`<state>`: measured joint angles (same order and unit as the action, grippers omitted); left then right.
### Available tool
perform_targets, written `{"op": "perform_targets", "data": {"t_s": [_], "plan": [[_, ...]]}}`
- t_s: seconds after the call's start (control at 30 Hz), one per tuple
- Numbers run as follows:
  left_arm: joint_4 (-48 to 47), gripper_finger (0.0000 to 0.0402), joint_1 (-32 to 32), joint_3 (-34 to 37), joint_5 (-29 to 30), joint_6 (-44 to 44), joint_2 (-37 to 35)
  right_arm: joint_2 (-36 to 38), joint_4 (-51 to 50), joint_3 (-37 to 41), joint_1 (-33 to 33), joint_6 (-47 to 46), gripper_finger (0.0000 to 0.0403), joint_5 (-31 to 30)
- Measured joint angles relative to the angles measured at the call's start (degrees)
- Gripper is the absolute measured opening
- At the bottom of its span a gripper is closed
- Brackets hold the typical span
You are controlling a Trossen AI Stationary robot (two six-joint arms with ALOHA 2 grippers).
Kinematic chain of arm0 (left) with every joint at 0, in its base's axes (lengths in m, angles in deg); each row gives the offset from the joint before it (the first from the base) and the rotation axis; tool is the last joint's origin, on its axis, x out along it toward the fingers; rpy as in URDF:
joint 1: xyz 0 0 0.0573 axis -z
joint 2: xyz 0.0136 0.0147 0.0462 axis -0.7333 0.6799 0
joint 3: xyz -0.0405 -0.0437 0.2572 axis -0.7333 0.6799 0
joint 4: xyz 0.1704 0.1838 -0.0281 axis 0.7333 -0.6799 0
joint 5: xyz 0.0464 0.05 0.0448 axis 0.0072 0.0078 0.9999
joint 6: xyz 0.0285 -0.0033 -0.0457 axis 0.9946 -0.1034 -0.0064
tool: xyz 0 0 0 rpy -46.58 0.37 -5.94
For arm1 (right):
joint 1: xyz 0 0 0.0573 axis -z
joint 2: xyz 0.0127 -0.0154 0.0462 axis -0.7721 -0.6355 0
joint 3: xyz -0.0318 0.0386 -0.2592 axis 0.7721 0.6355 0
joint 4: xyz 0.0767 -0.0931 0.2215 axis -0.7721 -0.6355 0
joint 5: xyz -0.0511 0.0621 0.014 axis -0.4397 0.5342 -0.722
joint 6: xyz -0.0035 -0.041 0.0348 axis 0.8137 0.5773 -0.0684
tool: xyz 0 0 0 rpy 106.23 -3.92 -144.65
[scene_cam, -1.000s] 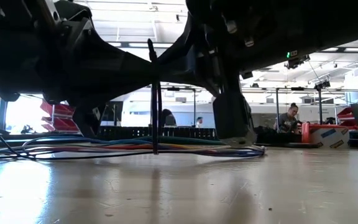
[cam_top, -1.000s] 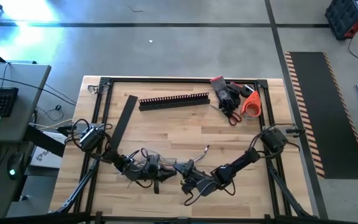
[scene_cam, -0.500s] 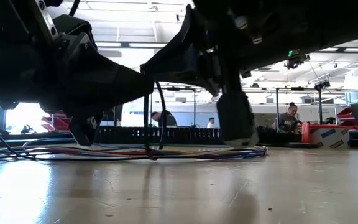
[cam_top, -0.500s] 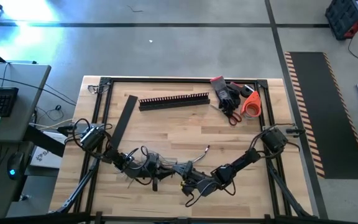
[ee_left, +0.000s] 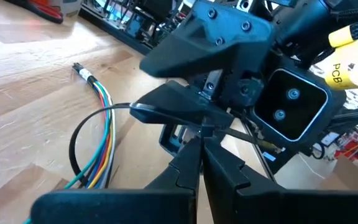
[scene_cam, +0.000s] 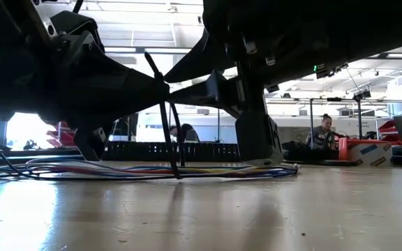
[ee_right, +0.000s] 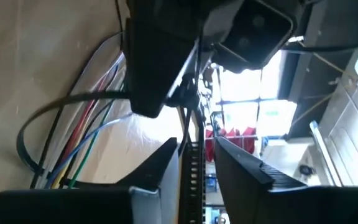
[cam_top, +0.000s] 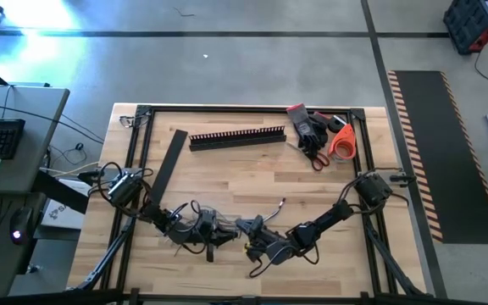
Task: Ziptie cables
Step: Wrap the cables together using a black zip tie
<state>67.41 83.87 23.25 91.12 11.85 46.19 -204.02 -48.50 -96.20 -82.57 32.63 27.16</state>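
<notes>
Worktop [cam_top: 227,174]: pale wooden butcher-block surface inside a black metal frame.
Left tool [cam_top: 219,236]: low over the worktop near its front edge, left of centre. In the left wrist view the two dark fingers [ee_left: 188,163] are pressed together on a thin black plastic zip tie [ee_left: 104,112], pinching one end of it.
Cables [scene_cam: 138,169]: a bundle of thin, flexible, multicoloured wires (blue, green, yellow, red, pale) lying flat on the worktop along the front edge, beneath and between both tools. One free end with a small connector [ee_left: 82,71] points toward the worktop centre.
Zip tie: forms an open loop around the cables, slack, its lower end against the wires. In the low view it rises from the bundle up to the tools.
Right tool [cam_top: 250,238]: near the front edge at centre, just beside the left tool, tips almost touching it. In the right wrist view its fingers [ee_right: 160,163] sit slightly open at the ribbed tail of the zip tie, not nipping it.
Far-edge items: black comb-toothed slotted duct [cam_top: 237,136], flat black strip [cam_top: 169,161], gloves and scissors at the far right corner, untouched.
Progress (judgement): the tie is wrapped around the bundle; threading appears in hand.
Remaining (judgement): pull the tail to cinch the loop tight.
</notes>
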Motion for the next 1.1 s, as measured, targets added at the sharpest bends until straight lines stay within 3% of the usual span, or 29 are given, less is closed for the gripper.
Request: {"op": "perform_targets", "data": {"t_s": [0.37, 0.67, 1.1], "plan": [[-0.07, 0.0000, 0.07, 0.00, -0.31, 0.37, 0.00, -0.01, -4.87, -0.02, 0.32, -6.14, 0.0096, 0.66], [-0.15, 0.0000, 0.07, 0.00, -1.55, 0.18, 0.00, -0.02, -7.33, -0.02, 1.80, -13.50, 0.0007, 6.80], [-0.46, 0.0000, 0.07, 0.00, -2.26, -0.02, -0.02, -0.02, -7.19, -0.02, 2.59, -17.72, 0.0092, 8.91]]}}
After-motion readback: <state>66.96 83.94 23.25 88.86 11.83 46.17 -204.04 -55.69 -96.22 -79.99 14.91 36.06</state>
